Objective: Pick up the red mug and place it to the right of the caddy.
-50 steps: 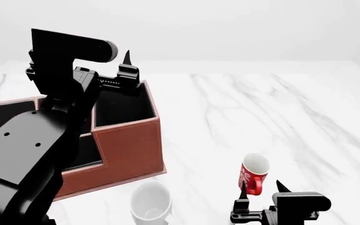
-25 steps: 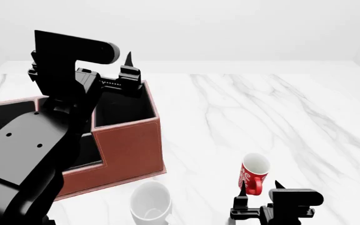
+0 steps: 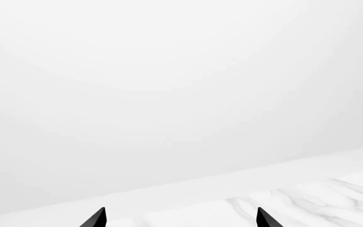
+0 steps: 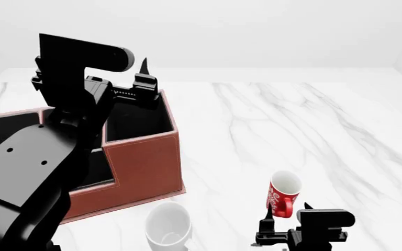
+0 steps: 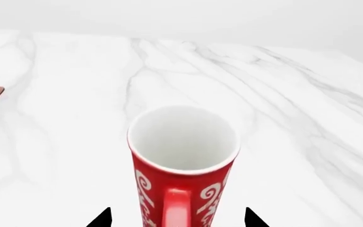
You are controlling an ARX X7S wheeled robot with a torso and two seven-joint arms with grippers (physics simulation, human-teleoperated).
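Right fingers: the right gripper (image 4: 286, 210) had its two black fingers (image 5: 100, 218) spread wide, one on each side of the red mug's lower body, not yet touching it; only the tips showed in the right wrist view.
Red mug: the red mug (image 4: 282, 194) stood upright on the surface (image 4: 313, 136), well to the right of the caddy, near the front edge. It was a small tapered red cup with a white inside, a red handle facing the gripper, and white curling lettering.
Writing: the white script on the mug could not be read.
Change: against the picture from a second ago, the right gripper had crept forward and leftward, its tips now closer around the mug; the mug itself had not moved.
Left fingers: the left gripper (image 4: 144, 78) was held high over the caddy's back corner, fingers apart and empty.
Caddy: the caddy (image 4: 145, 159) sat at the left, reddish-brown with black-lined compartments.
White mug: a white mug (image 4: 167, 225) stood just in front of the caddy.
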